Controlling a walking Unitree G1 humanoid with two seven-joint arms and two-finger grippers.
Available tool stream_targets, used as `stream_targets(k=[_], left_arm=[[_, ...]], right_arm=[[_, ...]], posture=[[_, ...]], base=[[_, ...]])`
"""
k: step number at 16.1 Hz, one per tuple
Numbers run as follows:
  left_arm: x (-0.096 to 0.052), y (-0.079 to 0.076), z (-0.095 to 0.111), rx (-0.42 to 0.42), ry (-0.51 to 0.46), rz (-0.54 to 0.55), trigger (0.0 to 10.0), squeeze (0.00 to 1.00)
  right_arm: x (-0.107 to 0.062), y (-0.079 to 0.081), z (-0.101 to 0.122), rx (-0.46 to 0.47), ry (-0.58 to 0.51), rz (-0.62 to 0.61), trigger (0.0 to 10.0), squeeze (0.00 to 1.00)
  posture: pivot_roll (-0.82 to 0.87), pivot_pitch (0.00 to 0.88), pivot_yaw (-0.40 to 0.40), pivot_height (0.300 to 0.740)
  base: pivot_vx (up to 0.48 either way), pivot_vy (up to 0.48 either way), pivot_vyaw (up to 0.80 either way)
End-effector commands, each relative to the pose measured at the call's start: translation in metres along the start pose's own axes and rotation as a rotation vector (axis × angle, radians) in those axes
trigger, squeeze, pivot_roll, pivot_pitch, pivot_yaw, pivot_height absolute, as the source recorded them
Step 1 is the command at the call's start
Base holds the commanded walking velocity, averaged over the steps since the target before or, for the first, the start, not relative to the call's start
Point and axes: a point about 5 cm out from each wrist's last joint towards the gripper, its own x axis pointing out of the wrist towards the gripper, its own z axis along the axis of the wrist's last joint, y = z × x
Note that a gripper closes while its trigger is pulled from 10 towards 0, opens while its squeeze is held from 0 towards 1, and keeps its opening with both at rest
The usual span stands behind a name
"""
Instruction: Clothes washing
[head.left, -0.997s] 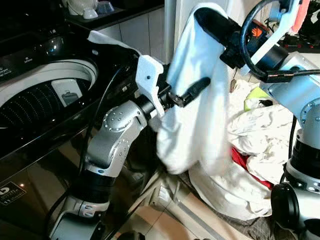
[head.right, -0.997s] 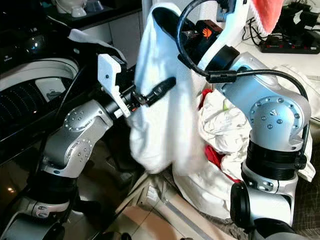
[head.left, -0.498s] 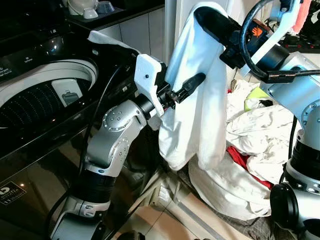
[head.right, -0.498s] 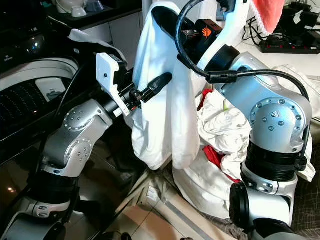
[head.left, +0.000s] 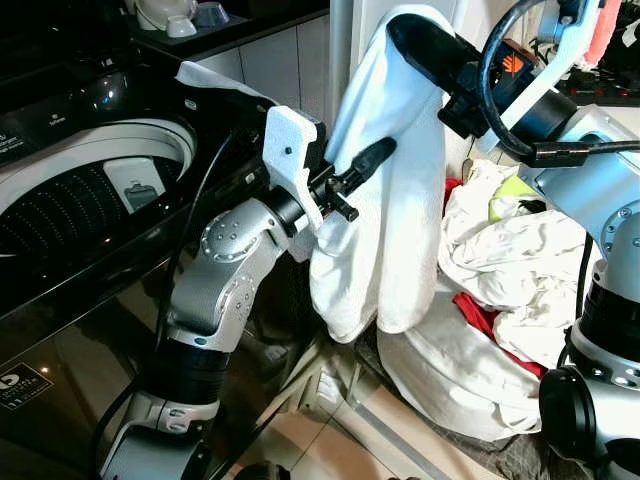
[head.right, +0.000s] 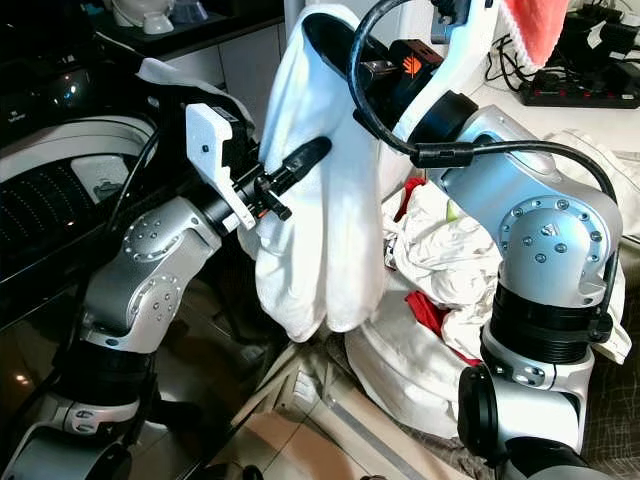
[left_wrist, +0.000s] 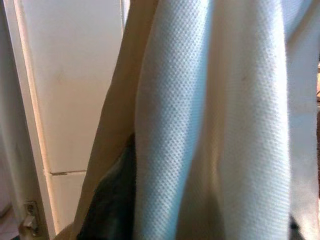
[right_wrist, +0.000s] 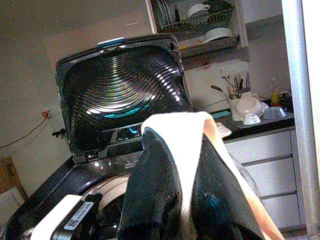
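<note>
A white garment hangs in the air, draped over the black fingers of my right gripper, which is shut on its top fold. In the right wrist view the cloth runs down between both fingers. My left gripper reaches in from the left at mid-height and lies against the hanging cloth; the left wrist view looks straight at the white weave. The black top-loading washing machine stands to the left with its drum uncovered and its lid raised.
A heap of white laundry with a red piece lies low on the right, under the garment. White cabinets and a counter with dishes stand behind. A power strip lies at the far right.
My left gripper has risen and shifted left toward the washer. The hanging garment has swung left with it, baring more of the laundry heap.
</note>
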Motion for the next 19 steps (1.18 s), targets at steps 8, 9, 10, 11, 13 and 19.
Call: stream_targets(k=[8, 9, 10, 11, 13, 19], left_arm=[[-0.008, 0.043, 0.011, 0.103, 0.004, 0.232, 0.0, 0.0], [-0.01, 0.052, 0.014, 0.125, 0.003, 0.284, 0.0, 0.0], [-0.01, 0.052, 0.014, 0.125, 0.003, 0.284, 0.0, 0.0], [-0.011, 0.057, 0.017, 0.141, 0.003, 0.315, 0.0, 0.0], [-0.014, 0.096, 0.041, 0.297, 0.03, 0.492, 0.0, 0.0], [-0.033, 0.183, 0.108, 0.63, 0.225, 1.007, 4.6, 0.7]], right_arm=[[-0.001, 0.006, -0.004, -0.005, 0.012, 0.026, 0.0, 0.0], [-0.001, 0.005, -0.005, -0.018, 0.022, 0.021, 9.5, 0.0], [-0.001, 0.005, -0.005, -0.018, 0.022, 0.021, 9.5, 0.0], [-0.001, 0.005, -0.006, -0.028, 0.029, 0.011, 10.0, 0.38], [-0.007, -0.001, -0.015, -0.075, 0.094, -0.03, 10.0, 0.88], [-0.018, 0.0, -0.051, -0.166, 0.295, -0.088, 10.0, 0.0]], posture=[[0.02, 0.0, 0.041, 0.74], [0.02, 0.0, 0.041, 0.74], [0.02, 0.0, 0.041, 0.74], [0.02, 0.0, 0.041, 0.74], [0.03, 0.0, 0.035, 0.74], [0.02, 0.0, 0.053, 0.74]], base=[[0.0, 0.0, 0.0], [0.0, 0.0, 0.0], [0.0, 0.0, 0.0], [0.0, 0.0, 0.0], [0.0, 0.0, 0.0], [0.0, 0.0, 0.0]])
